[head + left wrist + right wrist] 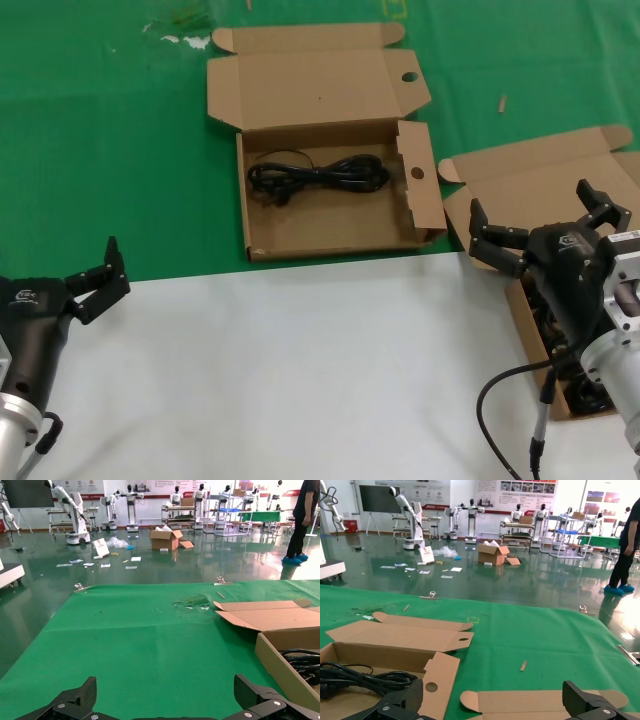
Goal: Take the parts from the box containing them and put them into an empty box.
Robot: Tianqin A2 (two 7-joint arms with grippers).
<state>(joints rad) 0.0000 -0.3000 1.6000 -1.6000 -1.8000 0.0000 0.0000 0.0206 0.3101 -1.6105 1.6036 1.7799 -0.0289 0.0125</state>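
The box with the round-holed side flap (412,175) lies open at the back centre, and one black cord bundle (318,176) rests inside it. The same bundle (360,677) and flap (437,680) show in the right wrist view. The plain-lidded box (525,180) sits at the right. My right arm covers most of its inside, where dark cords (580,392) show in part. My right gripper (532,205) hovers open over this box, holding nothing. My left gripper (95,268) is open and empty at the lower left, over the white surface's edge.
A white surface (300,370) covers the near half of the table and green cloth (100,150) the far half. My right arm's thick black cable (500,400) loops over the white surface. A small scrap (502,103) lies on the cloth behind the right box.
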